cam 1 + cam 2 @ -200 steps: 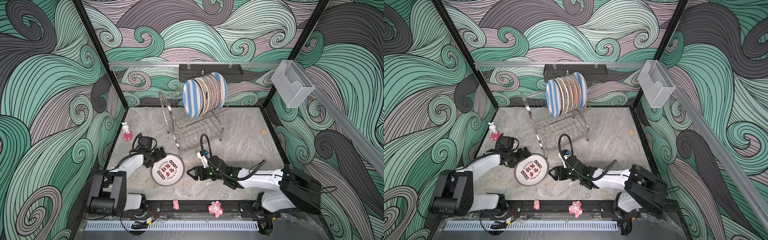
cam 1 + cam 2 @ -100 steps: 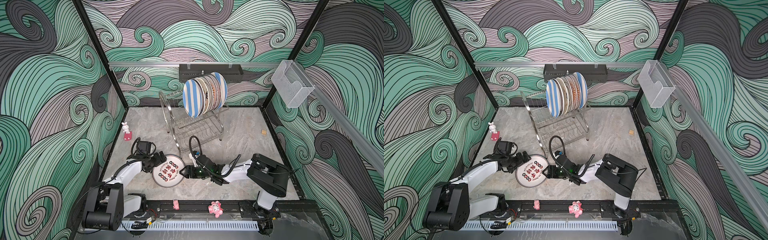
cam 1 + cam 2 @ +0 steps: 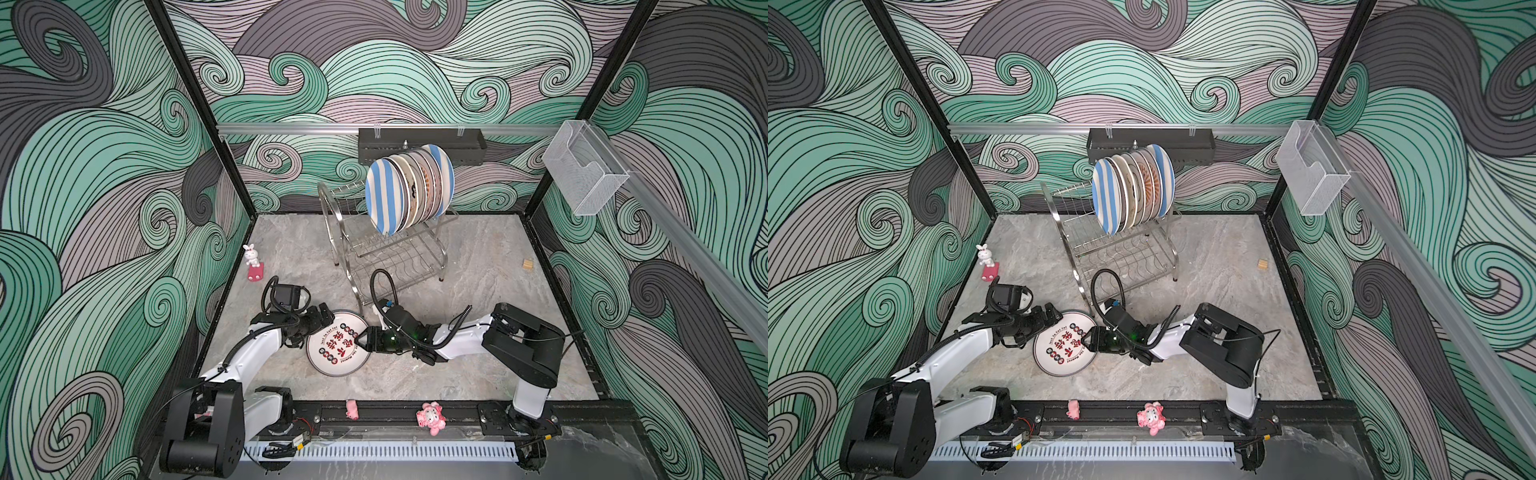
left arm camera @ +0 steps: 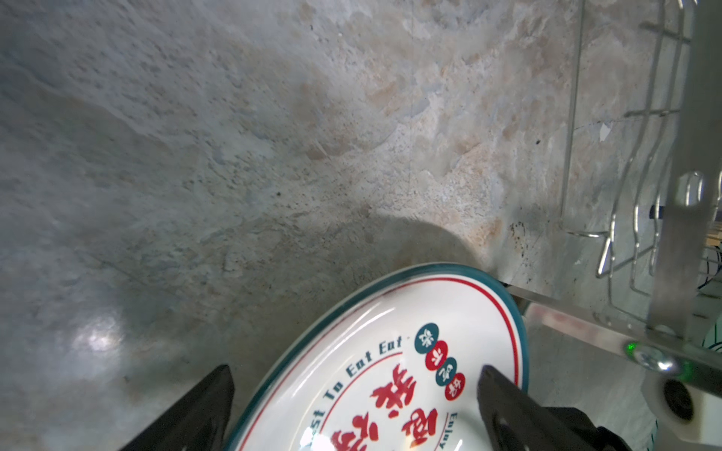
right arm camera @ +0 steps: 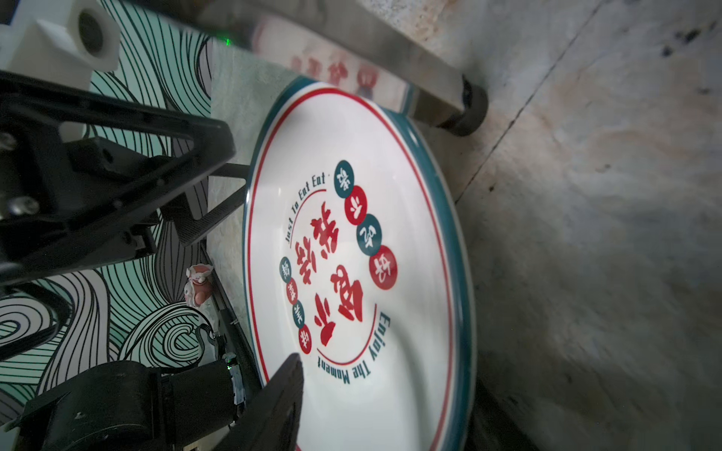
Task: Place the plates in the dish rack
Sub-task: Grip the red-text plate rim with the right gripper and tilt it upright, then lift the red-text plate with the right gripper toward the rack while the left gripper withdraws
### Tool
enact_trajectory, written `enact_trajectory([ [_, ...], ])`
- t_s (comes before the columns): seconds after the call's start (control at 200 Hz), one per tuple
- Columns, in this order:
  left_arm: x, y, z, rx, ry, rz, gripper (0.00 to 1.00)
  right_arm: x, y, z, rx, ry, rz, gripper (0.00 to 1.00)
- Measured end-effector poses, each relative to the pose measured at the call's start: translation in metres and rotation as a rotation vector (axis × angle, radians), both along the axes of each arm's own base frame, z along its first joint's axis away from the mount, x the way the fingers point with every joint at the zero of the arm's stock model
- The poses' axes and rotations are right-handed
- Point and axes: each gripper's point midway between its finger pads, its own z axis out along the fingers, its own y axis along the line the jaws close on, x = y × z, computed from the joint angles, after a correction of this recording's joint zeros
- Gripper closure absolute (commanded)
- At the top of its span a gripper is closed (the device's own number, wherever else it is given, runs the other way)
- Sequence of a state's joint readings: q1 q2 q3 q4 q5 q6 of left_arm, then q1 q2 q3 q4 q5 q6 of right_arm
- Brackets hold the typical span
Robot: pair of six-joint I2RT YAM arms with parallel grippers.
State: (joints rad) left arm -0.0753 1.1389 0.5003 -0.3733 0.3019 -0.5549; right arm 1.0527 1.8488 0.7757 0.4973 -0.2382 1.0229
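Observation:
A white plate with a teal rim and red characters (image 3: 338, 343) (image 3: 1065, 345) (image 5: 351, 254) lies on the stone table, its far edge against the dish rack's foot (image 5: 465, 113). My left gripper (image 3: 323, 321) (image 4: 353, 371) stands open astride the plate's left rim, one finger (image 4: 504, 406) over its face. My right gripper (image 3: 362, 338) (image 5: 386, 375) straddles the right rim, one finger (image 5: 281, 394) above the face, the other hidden beneath. Several plates stand upright on the dish rack's (image 3: 345, 232) (image 3: 1059, 224) top tier, a blue-white striped one (image 3: 384, 195) in front.
A rabbit figure (image 3: 251, 255) stands at the table's left edge and a small wooden block (image 3: 528, 264) at the right. Two pink toys (image 3: 431, 417) sit on the front rail. A black shelf (image 3: 419, 143) hangs behind the rack, a clear box (image 3: 582, 174) on the right wall.
My right gripper has moved left from beside the plate onto its right rim, and its jaws have narrowed. The left gripper shifted slightly along the left rim; the plate barely moved.

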Motion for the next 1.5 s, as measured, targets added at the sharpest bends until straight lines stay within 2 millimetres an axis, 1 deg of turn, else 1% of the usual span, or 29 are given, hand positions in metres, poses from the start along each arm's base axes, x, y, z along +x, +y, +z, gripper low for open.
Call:
enact_trajectory([
  [0.145,-0.001,0.000,0.001,-0.001,-0.009,-0.005,0.01,0.000,-0.001,-0.005,-0.024,0.017,-0.004,0.63],
  [0.225,-0.004,-0.001,0.000,-0.004,-0.011,-0.007,0.02,-0.001,-0.002,-0.008,-0.036,0.028,-0.007,0.74],
  [0.375,-0.004,-0.003,0.005,-0.018,-0.026,-0.013,0.01,-0.005,-0.004,-0.013,-0.062,0.036,0.000,0.87],
  [0.42,-0.003,-0.002,0.007,-0.016,-0.037,-0.011,0.02,-0.005,-0.003,-0.010,-0.052,0.048,-0.007,0.90],
  [0.505,-0.001,0.000,0.013,-0.007,-0.066,-0.003,0.01,-0.002,0.003,0.003,-0.019,0.031,-0.006,0.97],
  [0.595,0.000,-0.001,0.020,-0.015,-0.092,-0.006,0.01,-0.004,0.004,0.005,-0.019,0.025,0.000,1.00],
  [0.69,0.000,-0.008,0.031,-0.047,-0.112,-0.028,0.01,-0.006,0.004,0.010,-0.017,0.007,0.007,1.00],
  [0.826,0.000,-0.015,0.045,-0.082,-0.121,-0.052,0.02,-0.012,-0.010,0.020,-0.056,-0.032,0.011,1.00],
  [0.896,0.003,-0.017,0.056,-0.092,-0.131,-0.062,0.01,-0.015,-0.019,0.033,-0.072,-0.067,0.014,1.00],
  [0.991,0.008,-0.021,0.077,-0.102,-0.162,-0.083,0.01,-0.015,-0.029,0.061,-0.059,-0.132,0.006,1.00],
  [1.071,0.013,-0.023,0.098,-0.101,-0.202,-0.110,0.01,-0.015,-0.039,0.087,-0.047,-0.189,-0.001,1.00],
  [1.096,0.015,-0.023,0.106,-0.097,-0.220,-0.121,0.01,-0.015,-0.042,0.092,-0.048,-0.202,-0.005,1.00],
  [1.176,0.020,-0.024,0.128,-0.076,-0.278,-0.157,0.01,-0.016,-0.057,0.113,-0.054,-0.252,-0.017,1.00],
  [1.276,0.023,-0.023,0.150,-0.037,-0.337,-0.205,0.01,-0.018,-0.081,0.131,-0.085,-0.306,-0.036,1.00],
  [1.381,0.026,-0.022,0.161,-0.002,-0.363,-0.239,0.02,-0.019,-0.112,0.148,-0.145,-0.365,-0.061,1.00],
  [1.426,0.026,-0.021,0.161,0.008,-0.363,-0.248,0.01,-0.019,-0.124,0.155,-0.183,-0.386,-0.070,1.00],
  [1.496,0.026,-0.021,0.157,0.017,-0.348,-0.259,0.01,-0.017,-0.140,0.177,-0.232,-0.424,-0.084,1.00],
])
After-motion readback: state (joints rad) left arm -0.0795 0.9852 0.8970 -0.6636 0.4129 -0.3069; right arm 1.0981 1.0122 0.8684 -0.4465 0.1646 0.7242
